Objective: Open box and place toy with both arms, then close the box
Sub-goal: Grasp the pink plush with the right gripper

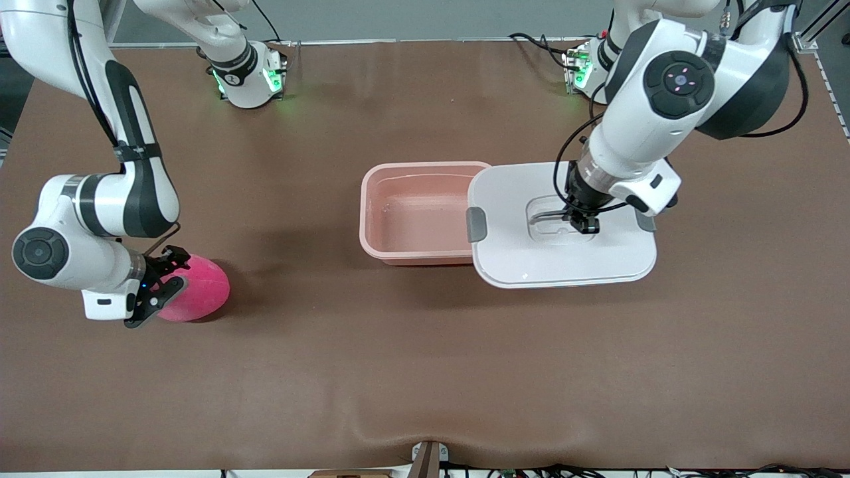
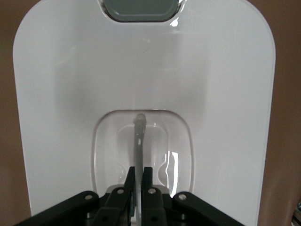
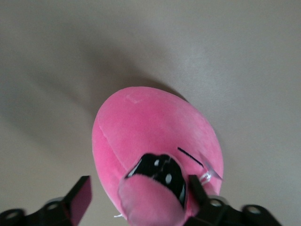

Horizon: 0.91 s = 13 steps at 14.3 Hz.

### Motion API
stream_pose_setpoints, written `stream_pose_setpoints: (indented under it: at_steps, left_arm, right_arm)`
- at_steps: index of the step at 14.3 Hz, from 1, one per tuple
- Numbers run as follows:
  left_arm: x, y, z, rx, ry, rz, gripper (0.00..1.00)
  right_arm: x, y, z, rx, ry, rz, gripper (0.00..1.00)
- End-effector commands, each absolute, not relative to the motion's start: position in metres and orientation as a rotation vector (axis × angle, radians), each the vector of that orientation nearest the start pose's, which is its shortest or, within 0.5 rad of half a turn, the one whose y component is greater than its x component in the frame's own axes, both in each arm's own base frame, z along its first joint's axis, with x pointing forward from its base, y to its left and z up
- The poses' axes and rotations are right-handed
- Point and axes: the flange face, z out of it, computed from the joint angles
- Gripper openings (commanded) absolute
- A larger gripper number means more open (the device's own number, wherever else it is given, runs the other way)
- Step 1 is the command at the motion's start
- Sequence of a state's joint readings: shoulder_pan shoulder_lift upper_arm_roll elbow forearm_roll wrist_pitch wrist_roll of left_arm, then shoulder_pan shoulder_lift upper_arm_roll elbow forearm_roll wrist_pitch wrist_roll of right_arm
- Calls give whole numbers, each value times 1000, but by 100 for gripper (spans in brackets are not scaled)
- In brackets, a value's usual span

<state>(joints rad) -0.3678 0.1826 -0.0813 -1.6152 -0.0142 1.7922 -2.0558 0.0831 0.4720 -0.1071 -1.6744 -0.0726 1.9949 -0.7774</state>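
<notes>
Lid off and held, toy about to be gripped

The table (image 1: pixel 425 372) carried the open box (image 1: pixel 417 211) at its middle, its pink tub empty; the white lid (image 1: pixel 564 255) overlapped the box's rim on the side toward the left arm's end, and there the left gripper (image 1: pixel 586 224) was clenched on the thin handle (image 2: pixel 139 141) in the lid's recess. The toy (image 1: pixel 199 289) sat on the table well apart from the box, toward the right arm's end and nearer the front camera, with the right gripper (image 1: pixel 163 287) straddling it, jaws spread to either side and not yet squeezing (the plush would give easily). To do this step well, the right arm should probably centre the blob between its fingers (image 3: pixel 81 197), close low on its widest part, and lift straight before crossing to the box, while the left arm keeps the lid clear of the tub's opening.
</notes>
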Motion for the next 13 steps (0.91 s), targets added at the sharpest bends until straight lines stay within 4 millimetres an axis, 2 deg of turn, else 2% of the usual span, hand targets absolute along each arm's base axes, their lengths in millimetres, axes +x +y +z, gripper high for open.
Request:
stream_pose_setpoints:
  at_steps: [1,2,5,6,11,13]
  left_arm:
    - [541,-250,519,2255,2197,-18,0]
    - [544,-243,520,2245,2205,-17,0]
    - [550,-224,527,2233,2203,-9,0]
    - [551,-218,528,2227,2207,-8,0]
    - [551,-209,528,2257,2185,-11,0]
    - [551,-207,527,2263,2181,-12,0]
  right_arm:
    - [654,-24,313,-2924,-1242,310,15]
    - [654,-25,312,-2917,-1252,315,0]
    - [654,-20,314,-2820,-1424,326,0]
    - [656,-13,319,-2793,-1487,313,0]
    - [656,40,369,-2635,-1808,233,0]
    - [648,87,391,-2569,-1977,238,0]
